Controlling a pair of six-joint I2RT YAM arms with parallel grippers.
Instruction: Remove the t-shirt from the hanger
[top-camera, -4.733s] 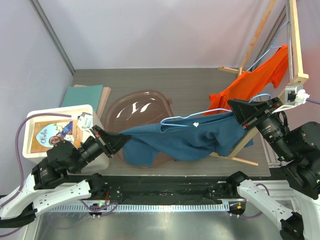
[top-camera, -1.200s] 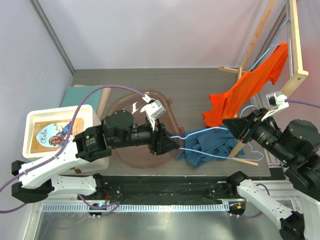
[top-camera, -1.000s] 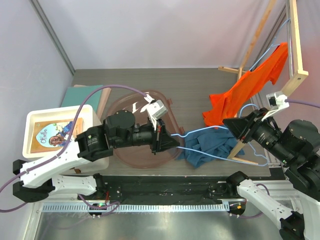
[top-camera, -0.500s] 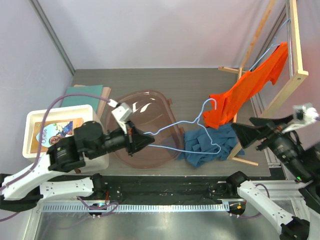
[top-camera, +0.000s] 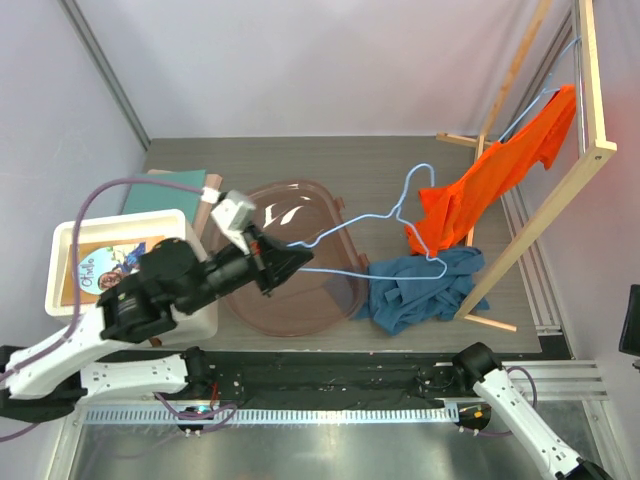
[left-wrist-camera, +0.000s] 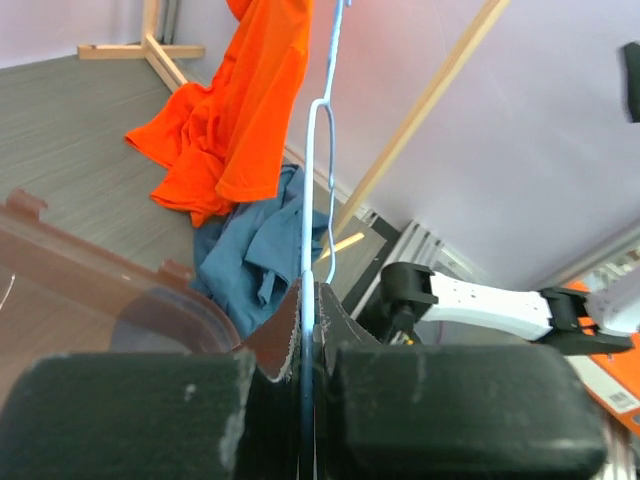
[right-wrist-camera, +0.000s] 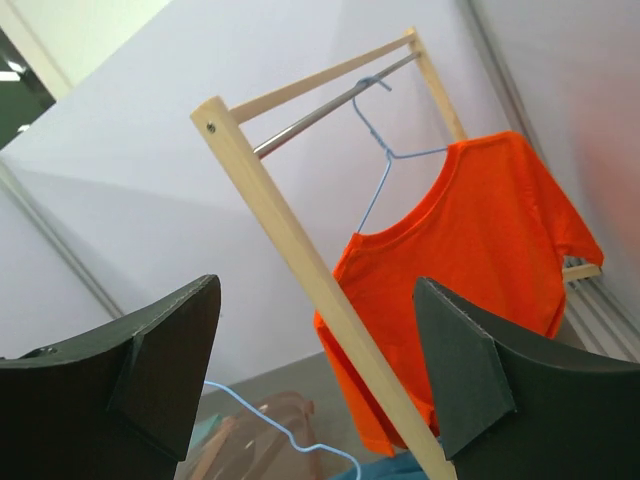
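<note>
Pale lilac walls are enclosing the grey wood-grain table stretching beyond the left gripper, while a bare-wood clothes rack is standing well to that gripper's right, soft even light falling throughout.

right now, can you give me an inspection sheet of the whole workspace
surface: grey wood-grain table.
job's things: blue t-shirt lies crumpled on the table, off the hanger; the light-blue wire hanger is gripped at one end.
clutter: brown see-through tub; white bin holding a printed card; teal book; orange t-shirt hanging on the wooden rack.
grippers: left claw shut on the hanger; right claw open and empty, facing the rack.
cables: purple cable loops above the white bin.
surroundings: pale walls; metal rails and an orange-and-white labelled object also seen.
</note>
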